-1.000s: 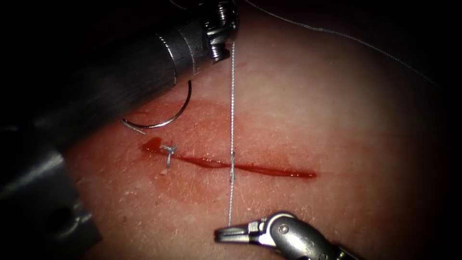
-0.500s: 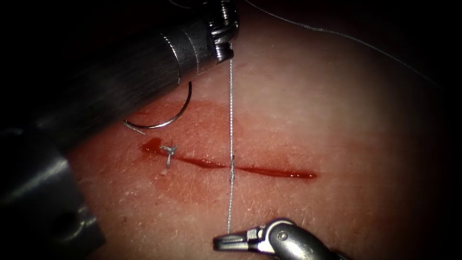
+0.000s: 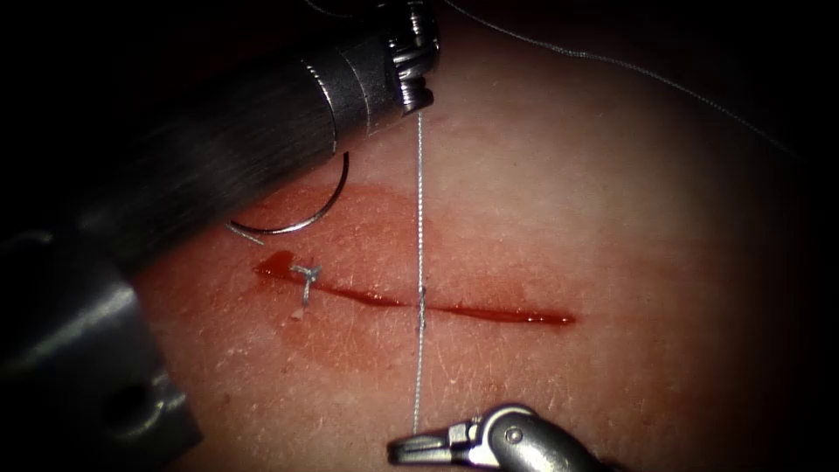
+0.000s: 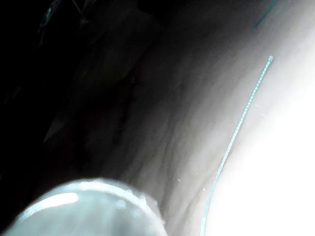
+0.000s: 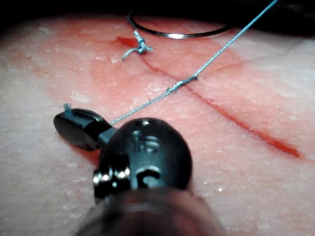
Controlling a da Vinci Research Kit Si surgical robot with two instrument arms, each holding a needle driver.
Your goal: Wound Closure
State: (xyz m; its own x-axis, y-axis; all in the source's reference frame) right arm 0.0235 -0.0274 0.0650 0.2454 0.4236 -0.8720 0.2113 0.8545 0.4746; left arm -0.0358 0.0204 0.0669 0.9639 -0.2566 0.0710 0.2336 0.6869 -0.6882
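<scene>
A taut thread [image 3: 419, 201] runs straight across the cut [image 3: 489, 312] in the tissue [image 3: 612, 218], with a knot [image 3: 421, 302] sitting on the cut near its middle. The thread's far end is held by my left tool [image 3: 419, 103], whose shaft comes in from the upper left. My right tool [image 3: 411, 450] is shut on the near end, below the cut; a short thread tip sticks out past its jaws [image 5: 78, 125]. The curved needle [image 3: 333, 199] lies loose on the tissue above the cut's left end, held by neither tool and not in the tissue.
A finished stitch knot [image 3: 306, 275] with short cut ends sits at the cut's left end. Red fluid fills the cut and stains the tissue around it. A slack length of thread [image 3: 612, 61] trails across the upper right.
The left tool has shifted slightly right, and the right tool slightly down, away from the cut. The thread between them stays taut. The needle has not moved.
</scene>
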